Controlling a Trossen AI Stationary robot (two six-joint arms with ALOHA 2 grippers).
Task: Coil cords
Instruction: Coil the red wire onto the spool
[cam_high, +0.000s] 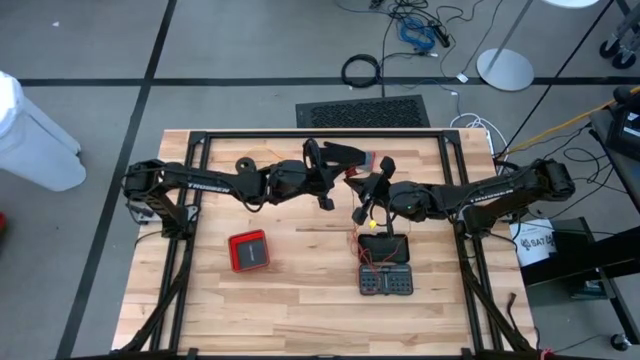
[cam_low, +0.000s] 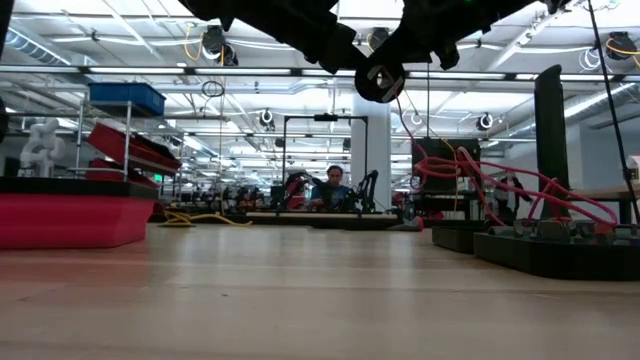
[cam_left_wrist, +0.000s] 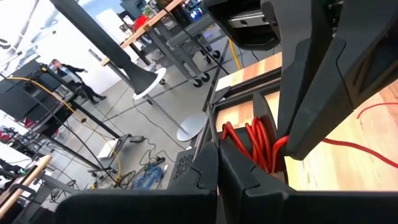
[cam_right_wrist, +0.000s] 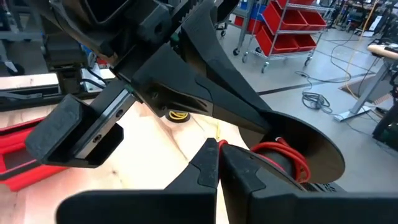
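Observation:
A small round dark bundle of cord (cam_right_wrist: 309, 149), wound with red cord (cam_right_wrist: 283, 155), hangs in the air over the table's middle. My left gripper (cam_high: 338, 182) and my right gripper (cam_high: 362, 192) meet at it from either side, both shut. The red coil (cam_left_wrist: 254, 140) shows just past my left fingers. From the bundle a thin red tail (cam_low: 412, 125) runs down to a black case (cam_high: 386, 270), where more red cord (cam_low: 520, 190) lies in loose loops. My left gripper comes nearly level from the table's left, and its shut fingers (cam_right_wrist: 249, 109) end at the round bundle, which hangs clear of the table. Which part they pinch is hidden by the fingers themselves. My right gripper comes nearly level from the table's right. Its shut fingertips (cam_right_wrist: 214, 152) have a bit of red cord (cam_right_wrist: 222, 145) between them, beside the red coil. Its fingers (cam_left_wrist: 305, 106) close in on the coil from the right side.
An open black case stands near the table's front, right of centre, and a red case (cam_high: 248, 250) lies left of it. A black frame (cam_high: 320, 133) borders the table.

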